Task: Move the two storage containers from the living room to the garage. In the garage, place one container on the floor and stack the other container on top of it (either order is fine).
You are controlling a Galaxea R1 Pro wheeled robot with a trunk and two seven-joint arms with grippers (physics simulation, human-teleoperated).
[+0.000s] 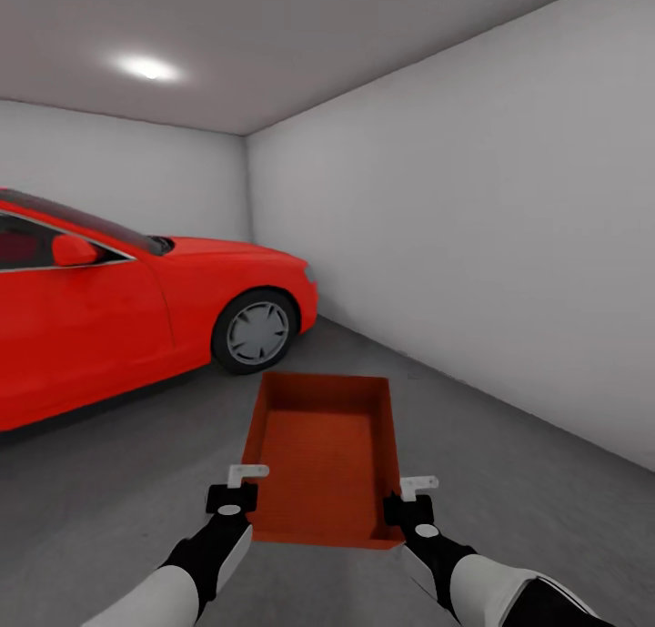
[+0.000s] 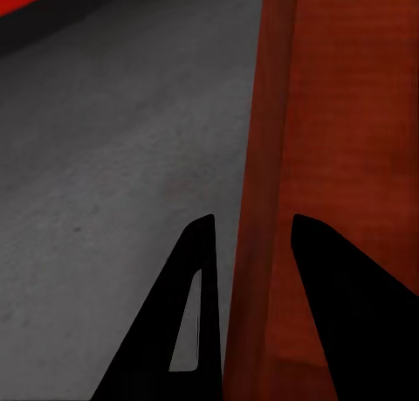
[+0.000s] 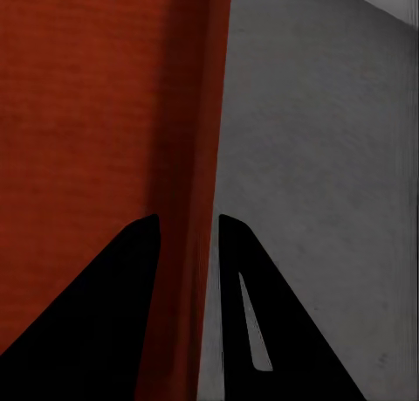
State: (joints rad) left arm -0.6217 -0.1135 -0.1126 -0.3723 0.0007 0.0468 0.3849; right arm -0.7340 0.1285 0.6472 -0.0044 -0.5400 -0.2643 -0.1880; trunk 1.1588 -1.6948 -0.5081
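One soft ceiling light (image 1: 146,66) glows upper left in the head view, blown out white, and the ceiling dims away from it. The walls (image 1: 509,245) are evenly lit and flat grey. A dark shadow sits under the car (image 1: 136,308). The render is a little soft with no glare. In both wrist views the fingers (image 2: 349,314) are pure black silhouettes, and the floor (image 3: 323,156) looks smooth and blurry.
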